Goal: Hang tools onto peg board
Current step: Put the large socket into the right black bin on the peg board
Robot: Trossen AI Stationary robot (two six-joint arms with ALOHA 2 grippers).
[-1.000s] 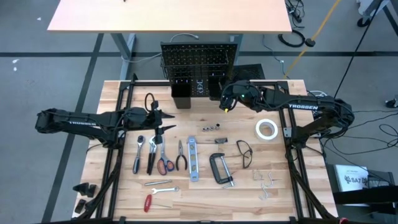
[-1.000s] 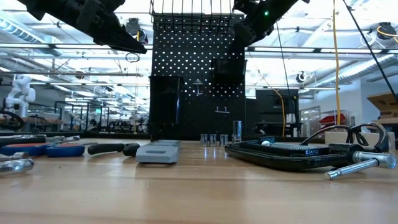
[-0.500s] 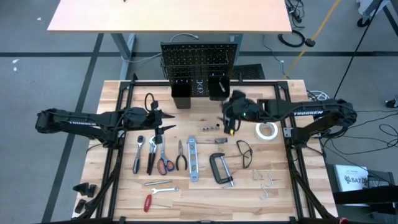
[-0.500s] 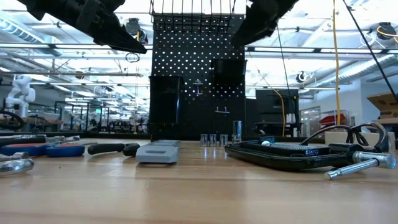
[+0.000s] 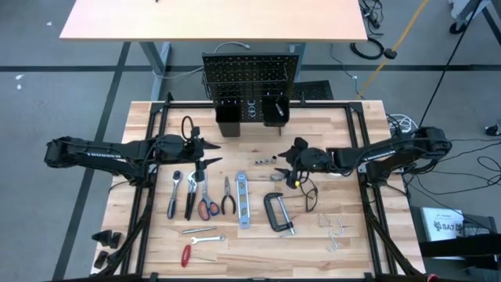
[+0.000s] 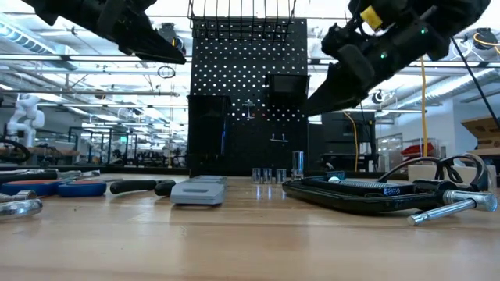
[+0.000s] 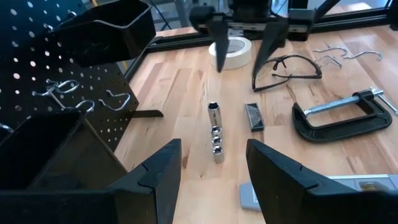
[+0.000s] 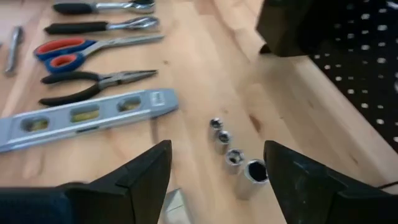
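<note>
The right gripper (image 5: 291, 168) hangs with fingers spread and empty above the table (image 5: 360, 235), over four small metal sockets (image 8: 233, 154) lying in a row, near the glasses (image 5: 308, 192) and one C-clamp (image 5: 278, 211). The left gripper (image 5: 205, 153), also spread and empty, hovers above the pliers (image 5: 228, 196) and scissors (image 5: 205, 200). Both arms reach inward from the table's sides. The peg board (image 5: 250, 78) stands upright at the far edge with two bins.
</note>
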